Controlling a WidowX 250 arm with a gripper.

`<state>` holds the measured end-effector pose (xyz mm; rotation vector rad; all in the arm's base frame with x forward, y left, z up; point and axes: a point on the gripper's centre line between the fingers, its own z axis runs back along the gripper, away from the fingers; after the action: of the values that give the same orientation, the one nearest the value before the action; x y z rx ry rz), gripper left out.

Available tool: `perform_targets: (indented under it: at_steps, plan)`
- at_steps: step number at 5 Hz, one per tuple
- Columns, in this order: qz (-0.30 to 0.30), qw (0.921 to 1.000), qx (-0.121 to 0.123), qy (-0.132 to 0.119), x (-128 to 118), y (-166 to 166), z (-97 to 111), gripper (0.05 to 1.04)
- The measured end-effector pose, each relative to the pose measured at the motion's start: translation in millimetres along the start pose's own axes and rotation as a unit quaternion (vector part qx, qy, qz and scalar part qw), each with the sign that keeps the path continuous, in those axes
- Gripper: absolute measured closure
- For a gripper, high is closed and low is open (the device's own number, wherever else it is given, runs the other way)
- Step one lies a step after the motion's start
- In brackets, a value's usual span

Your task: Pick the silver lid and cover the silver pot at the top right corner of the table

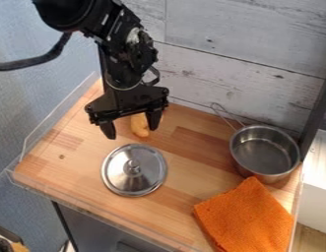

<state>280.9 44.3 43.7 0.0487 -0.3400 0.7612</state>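
With the gripper (131, 131) spread wide, centre it over the knob (133, 166) of the silver lid (146, 180), well apart from the silver saucepan (265, 150), then pinch low — the knob's height is hard to judge — and lift level.

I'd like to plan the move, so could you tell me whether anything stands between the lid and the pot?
Nothing visible stands between the lid and the pot. The orange cloth lies to the near side of that path, close to the pot.
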Motion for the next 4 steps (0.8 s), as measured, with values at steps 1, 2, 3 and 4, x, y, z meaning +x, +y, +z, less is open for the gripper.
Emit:
perform_targets:
  at_steps: [1, 2, 3, 4]
  plan:
    - [0.001, 0.9999, 0.010, 0.009, -4, 3, -7, 0.084]
    - [-0.008, 0.9988, 0.046, 0.014, -19, 4, -35, 0.084]
    - [-0.001, 0.9963, 0.084, 0.019, -29, 14, -63, 0.084]
    - [-0.006, 0.9961, 0.087, 0.017, -28, 16, -71, 0.085]
